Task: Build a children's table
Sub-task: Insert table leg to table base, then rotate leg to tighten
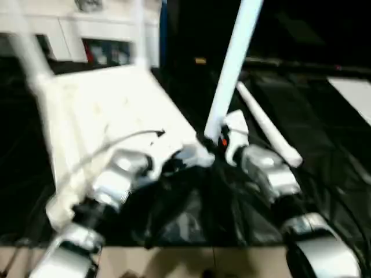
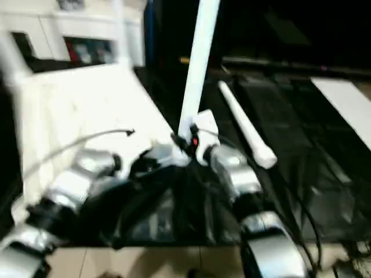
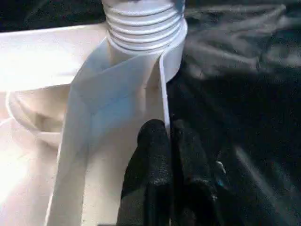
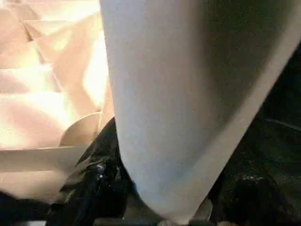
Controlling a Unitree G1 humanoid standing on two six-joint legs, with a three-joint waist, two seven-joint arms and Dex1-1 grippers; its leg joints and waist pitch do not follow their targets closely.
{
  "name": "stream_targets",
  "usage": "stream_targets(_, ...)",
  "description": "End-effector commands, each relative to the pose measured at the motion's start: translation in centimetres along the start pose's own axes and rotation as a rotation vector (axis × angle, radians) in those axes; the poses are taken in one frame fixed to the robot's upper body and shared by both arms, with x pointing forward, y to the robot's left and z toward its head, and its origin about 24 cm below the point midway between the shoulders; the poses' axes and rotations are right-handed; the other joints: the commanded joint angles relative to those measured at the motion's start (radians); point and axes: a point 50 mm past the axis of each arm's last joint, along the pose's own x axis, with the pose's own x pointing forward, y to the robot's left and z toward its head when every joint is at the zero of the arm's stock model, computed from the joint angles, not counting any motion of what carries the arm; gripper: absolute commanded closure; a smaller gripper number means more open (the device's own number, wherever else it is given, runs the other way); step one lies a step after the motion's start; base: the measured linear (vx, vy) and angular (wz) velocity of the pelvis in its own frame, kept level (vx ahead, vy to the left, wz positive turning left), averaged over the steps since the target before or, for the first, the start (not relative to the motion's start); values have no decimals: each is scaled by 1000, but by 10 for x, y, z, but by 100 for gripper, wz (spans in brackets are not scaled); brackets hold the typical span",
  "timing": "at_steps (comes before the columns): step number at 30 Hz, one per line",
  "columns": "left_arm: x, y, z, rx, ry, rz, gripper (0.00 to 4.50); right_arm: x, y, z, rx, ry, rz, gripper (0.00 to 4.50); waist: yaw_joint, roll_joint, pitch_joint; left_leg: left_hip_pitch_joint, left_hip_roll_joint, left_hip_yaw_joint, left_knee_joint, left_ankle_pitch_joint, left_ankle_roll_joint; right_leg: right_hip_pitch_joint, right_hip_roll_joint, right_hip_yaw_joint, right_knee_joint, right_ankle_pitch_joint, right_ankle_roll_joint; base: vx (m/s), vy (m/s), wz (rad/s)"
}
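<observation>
The children's table lies upside down on black cloth, its white tabletop (image 1: 110, 110) ribbed side up. My right gripper (image 1: 223, 142) is shut on a white leg (image 1: 235, 63) that stands upright, slightly tilted, at the tabletop's near right corner. In the right wrist view that leg (image 4: 178, 94) sits between the black fingers (image 4: 94, 188). My left gripper (image 3: 167, 136) is shut on the tabletop's thin rim wall (image 3: 163, 89), just short of the corner socket holding the leg's threaded end (image 3: 141, 23). Two more legs (image 1: 26, 43) (image 1: 139, 35) stand at the far corners. Another leg (image 1: 269, 130) lies loose on the cloth to the right.
A white cabinet (image 1: 75, 35) stands behind the tabletop. A flat white board (image 1: 353, 92) lies at the far right on the black cloth (image 1: 324, 150). A thin grey cable (image 1: 116, 142) crosses the tabletop above my left forearm. Pale floor (image 1: 203, 263) shows at the near edge.
</observation>
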Motion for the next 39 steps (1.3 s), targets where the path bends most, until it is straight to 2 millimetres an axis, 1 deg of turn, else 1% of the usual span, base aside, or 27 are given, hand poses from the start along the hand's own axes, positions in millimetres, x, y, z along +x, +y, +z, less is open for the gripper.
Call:
stream_targets(1, 9, -19, 24, 74, -75, -87, 450, -4, 6, -55, 70, 245, -37, 259, 29, 2, -31, 59, -11, -25, 34, -248, -14, -87, -152, 105, -236, -970, -60, 139, -143, -2)
stream_targets(2, 9, -17, 24, 73, -71, -80, 450, -2, 8, -54, 62, 245, -33, 259, 29, -4, -37, 14, 2, -35, 12, -161, 10, -38, -149, 111, -210, -923, -68, 47, -121, -30)
stream_targets(3, 8, -15, 24, 73, -68, -73, 450, 1, 12, -53, 42, 242, -22, 259, 38, 27, -65, -45, 13, -36, -65, -47, -27, 27, -70, 77, -149, -591, -90, 64, -26, -33)
stream_targets(4, 8, -15, 24, 73, -68, -73, 450, 1, 12, -53, 42, 242, -22, 259, 26, 34, -68, -27, 19, -33, -84, -48, -39, 2, -25, 67, -116, -293, -128, 64, -26, -33)
stream_targets(5, 8, -14, 24, 70, -63, -64, 450, 3, 14, -51, 29, 241, -18, 259, 24, 38, -69, -20, 19, -30, -87, -85, -42, -4, -18, 69, -109, -218, -150, 60, 7, -15)
stream_targets(6, 6, -12, 23, 69, -57, -58, 450, 5, 16, -50, 25, 241, -12, 259, 18, 49, -64, -17, 15, -24, -91, -200, -50, -16, -11, 82, -107, -182, -186, 0, 0, 0)
stream_targets(7, 5, -11, 22, 72, -51, -54, 450, 7, 17, -48, 25, 233, -8, 259, 14, 46, -64, -18, 15, -24, -94, -238, -51, -13, -12, 85, -108, -191, -193, 0, 0, 0)
stream_targets(8, 4, -10, 21, 72, -46, -46, 450, 9, 18, -46, 25, 226, -6, 259, 14, 42, -62, -9, 14, -21, -96, -313, -44, -21, -16, 92, -122, -261, -191, 0, 0, 0)
stream_targets(9, 4, -10, 21, 72, -45, -45, 450, 9, 19, -45, 25, 225, -6, 259, 14, 42, -62, -9, 14, -21, -96, -313, -44, -21, -16, 92, -122, -261, -191, 0, 0, 0)
stream_targets(10, 3, -9, 20, 76, -39, -40, 450, 10, 19, -43, 22, 218, -7, 259, 13, 33, -61, -8, 13, -18, -97, -329, -35, -23, -15, 101, -130, -313, -181, 0, 0, 0)
stream_targets(12, 2, -8, 18, 78, -33, -35, 450, 12, 20, -40, 17, 204, -6, 259, 16, 31, -63, -6, 14, -16, -99, -315, -28, -24, -18, 103, -134, -345, -167, 0, 0, 0)
stream_targets(13, 1, -7, 17, 79, -30, -32, 450, 13, 21, -39, 13, 195, -5, 224, 15, 31, -62, -7, 14, -14, -100, -309, -26, -23, -18, 104, -135, -345, -164, 0, 0, 0)
stream_targets(14, 1, -7, 17, 79, -30, -31, 450, 14, 22, -38, 16, 189, -4, 224, 14, 26, -63, -5, 17, -11, -100, -305, -26, -26, -17, 105, -137, -346, -161, 0, 0, 0)
stream_targets(15, 0, -6, 16, 80, -29, -30, 450, 14, 22, -36, 21, 178, -1, 224, 16, 29, -63, -5, 17, -11, -100, -305, -26, -27, -18, 106, -136, -347, -161, 0, 0, 0)
stream_targets(16, -1, -4, 14, 84, -32, -31, 450, 16, 23, -33, 29, 159, 7, 186, 17, 26, -62, -4, 17, -10, -100, -302, -24, -29, -19, 107, -137, -351, -159, 0, 0, 0)
stream_targets(17, -3, -3, 13, 93, -35, -28, 450, 16, 24, -29, 32, 134, 26, 184, 17, 25, -63, -4, 17, -9, -101, -299, -23, -28, -19, 108, -138, -349, -158, 0, 0, 0)
stream_targets(18, -3, -2, 12, 96, -37, -27, 450, 16, 25, -27, 33, 123, 34, 179, 18, 27, -64, -5, 18, -9, -100, -293, -22, -28, -20, 108, -137, -341, -159, 0, 0, 0)
stream_targets(19, -4, -1, 12, 99, -37, -26, 450, 16, 25, -26, 33, 117, 39, 169, 22, 26, -78, -9, 21, -7, -95, -199, -15, -19, -15, 111, -119, -179, -180, 0, 0, 0)
stream_targets(20, -6, 0, 11, 105, -43, -32, 450, 16, 24, -23, 23, 98, 48, 169, 22, 22, -80, -12, 21, -5, -93, -158, -9, -16, -11, 110, -112, -111, -189, 0, 0, 0)
stream_targets(21, -6, 0, 11, 105, -43, -32, 450, 16, 24, -23, 23, 98, 48, 155, 23, 25, -82, -13, 19, -1, -88, -96, 5, -15, -6, 107, -100, -3, -207, 0, 0, 0)
stream_targets(24, -14, 5, 9, 158, -71, -65, 450, 11, 21, -11, -7, 27, 109, 133, 26, 28, -85, -15, 15, 3, -79, -41, 25, -9, -5, 106, -92, 107, -232, 0, 0, 0)
stream_targets(25, -17, 7, 9, 167, -82, -77, 450, 9, 19, -8, -22, 7, 130, 124, 28, 27, -90, -14, 14, 5, -73, 10, 42, -7, -1, 105, -82, 210, -243, 0, 0, 0)
stream_targets(28, -21, 7, 9, 202, -105, -124, 450, 0, 16, -3, -74, -27, 186, 93, 36, 26, -97, -12, 10, 9, -61, 85, 78, -6, 5, 104, -68, 351, -265, 0, 0, 0)
stream_targets(30, -22, 7, 8, 210, -103, -143, 450, -5, 15, -3, -100, -35, 222, 89, 41, 26, -94, -14, 11, 11, -59, 78, 92, -7, 3, 104, -68, 356, -268, 0, 0, 0)
stream_targets(32, -24, 7, 6, 236, -101, -176, 450, -12, 15, -4, -133, -35, 282, 89, 46, 26, -92, -13, 13, 11, -62, 47, 86, -6, 1, 104, -71, 311, -266, 0, 0, 0)
stream_targets(34, -27, 7, 3, 272, -96, -221, 450, -22, 15, -5, -160, -34, 357, 89, 52, 31, -89, -10, 16, 13, -63, 5, 72, -8, 0, 106, -75, 265, -260, 0, 0, 0)
stream_targets(39, -31, 4, -1, 294, -100, -327, 450, -39, 12, -9, -210, 3, 488, 89, 58, 29, -88, -9, 18, 16, -64, -26, 58, -8, -1, 107, -75, 236, -262, 0, 0, 0)
